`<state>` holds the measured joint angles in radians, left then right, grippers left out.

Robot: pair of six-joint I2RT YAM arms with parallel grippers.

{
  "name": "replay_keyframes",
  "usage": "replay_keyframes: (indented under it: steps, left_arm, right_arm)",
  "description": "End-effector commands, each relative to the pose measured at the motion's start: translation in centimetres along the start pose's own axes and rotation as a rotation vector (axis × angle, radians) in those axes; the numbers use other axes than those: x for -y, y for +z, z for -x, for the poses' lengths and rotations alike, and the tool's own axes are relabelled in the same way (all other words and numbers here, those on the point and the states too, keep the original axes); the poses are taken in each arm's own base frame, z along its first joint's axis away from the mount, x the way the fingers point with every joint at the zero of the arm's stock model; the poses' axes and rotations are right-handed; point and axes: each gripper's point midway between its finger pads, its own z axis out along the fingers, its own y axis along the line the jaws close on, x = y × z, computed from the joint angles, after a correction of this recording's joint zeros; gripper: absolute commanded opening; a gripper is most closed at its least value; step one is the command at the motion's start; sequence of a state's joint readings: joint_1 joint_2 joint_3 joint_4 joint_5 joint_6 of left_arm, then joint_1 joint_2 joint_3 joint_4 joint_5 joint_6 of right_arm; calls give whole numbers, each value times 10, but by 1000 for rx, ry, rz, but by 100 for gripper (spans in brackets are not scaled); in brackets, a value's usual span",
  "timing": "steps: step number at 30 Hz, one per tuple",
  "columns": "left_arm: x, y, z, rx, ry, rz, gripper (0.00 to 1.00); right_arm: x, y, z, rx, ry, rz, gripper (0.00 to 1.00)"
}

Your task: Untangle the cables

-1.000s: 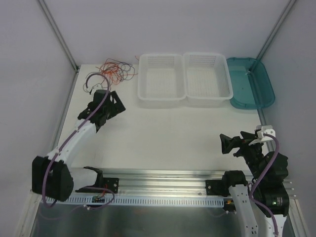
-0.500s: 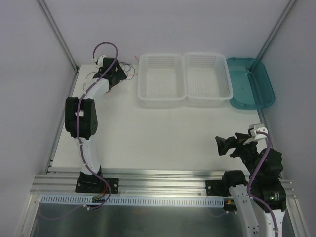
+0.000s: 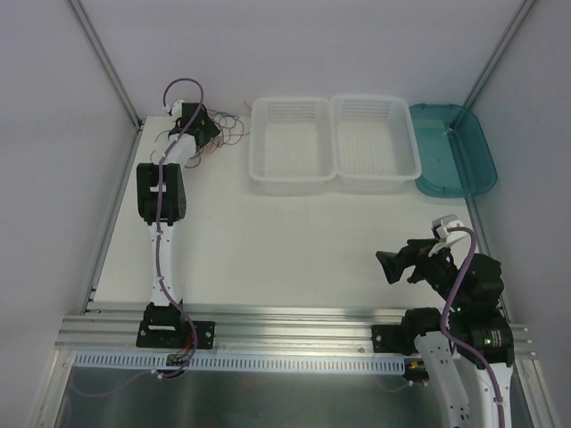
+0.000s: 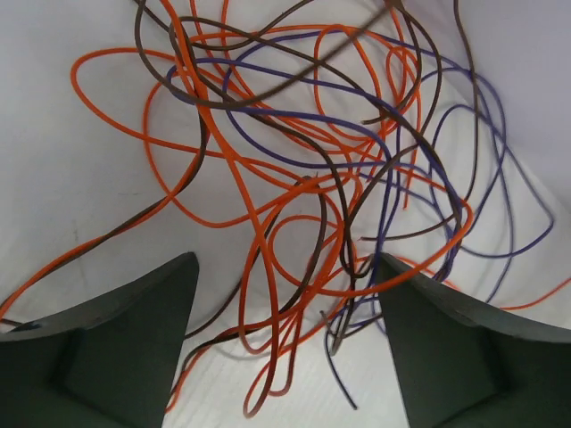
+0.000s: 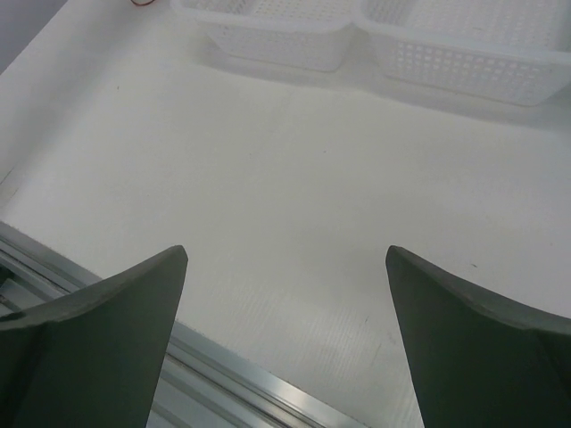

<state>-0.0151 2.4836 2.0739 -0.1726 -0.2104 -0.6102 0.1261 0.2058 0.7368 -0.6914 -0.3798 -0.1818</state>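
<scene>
In the last second I had swung the left arm from mid-table out to the far left corner. The left gripper [image 4: 285,267] now hung directly over the cables [image 4: 308,183], its jaws spread wide. The lowest loops lay between them, with nothing pinched yet. By my reckoning, that put me at the start of the first pull. The right gripper [image 5: 285,254] stayed near its base, also spread wide and empty above the table [image 5: 268,160]. The overhead view showed only a faint scribble beside the white baskets [image 3: 294,183]. The left wrist view showed orange, brown and purple strands thoroughly interlaced in one tangle.
</scene>
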Motion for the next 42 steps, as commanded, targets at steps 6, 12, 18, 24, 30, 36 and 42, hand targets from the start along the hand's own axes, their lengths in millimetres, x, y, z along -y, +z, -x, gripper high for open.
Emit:
replay_keyframes:
  steps: [6,12,18,24,30,36,42]
  left_arm:
    - [-1,10,-4,-101,-213,-85,22]
    - [-23,-15,-41,-191,-230,-27,0]
    - [-44,-70,-91,-303,-219,18,0]
    - [-49,-142,-159,-419,-53,-3,0]
    - [-64,-213,-226,-497,98,-19,0]
    - [-80,-270,-291,-594,248,-60,0]
    - [-95,-323,-343,-663,413,-134,0]
  right_arm:
    - [-15,-3,21,26,-23,70,100]
    - [-20,-9,34,53,-35,82,100]
    - [-16,-7,46,66,12,45,100]
    - [-34,-2,57,83,56,152,100]
    - [-40,0,60,63,86,186,100]
    - [-43,4,52,20,148,202,100]
    - [-41,5,39,-15,184,195,99]
